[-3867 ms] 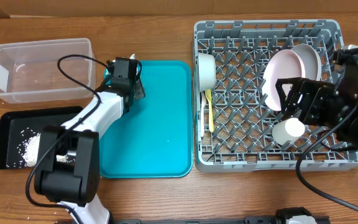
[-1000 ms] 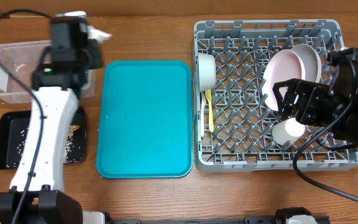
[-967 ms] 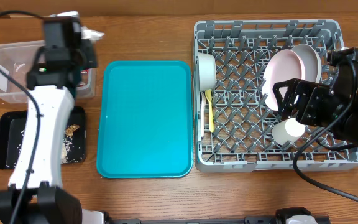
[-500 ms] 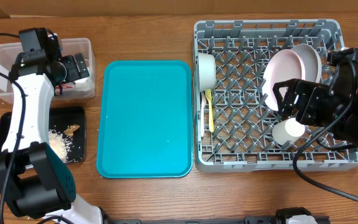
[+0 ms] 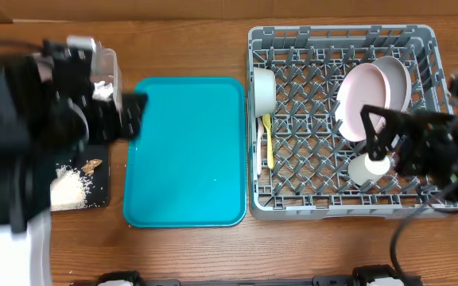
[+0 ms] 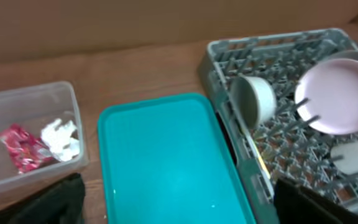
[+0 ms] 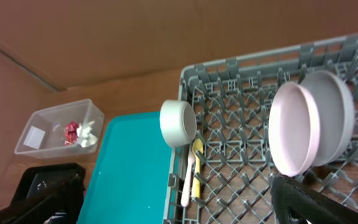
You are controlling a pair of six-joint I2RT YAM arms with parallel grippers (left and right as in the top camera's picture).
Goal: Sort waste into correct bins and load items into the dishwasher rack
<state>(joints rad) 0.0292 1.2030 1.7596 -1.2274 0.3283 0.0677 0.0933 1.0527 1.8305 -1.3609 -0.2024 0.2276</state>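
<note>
- Six items sit in the dishwasher rack (image 5: 332, 208) at the right of the overhead frame: pinkish plate (image 5: 360, 99) and paler plate (image 5: 400, 75) on edge between pegs, pale bowl (image 5: 263, 89) on its side by the left wall, small cup (image 5: 370, 168) lower right, yellow spoon (image 5: 267, 139) and white fork (image 5: 261, 155) along the left wall. Tilted that way probably for draining.
- Keeps red wrapper (image 6: 22, 146) and white tissue (image 6: 61, 138) together in the clear tub (image 6: 17, 102), upper left, with rice (image 5: 66, 187) and brown morsel (image 5: 91, 164) in the black tray (image 5: 102, 199) below it: dry litter apart from food scraps, by the look.
- Shows left hand (image 6: 179, 196) spread wide and empty high above the clear tub's right edge; right hand (image 5: 384, 141) likewise apart and empty, above the cup.
- Differs from half a second ago: left arm off the tub, blurred and much larger in the overhead frame, right arm blurred and shifted too, items and waste unmoved.
- Reads as sorting and loading finished, with both arms likely retreating.
</note>
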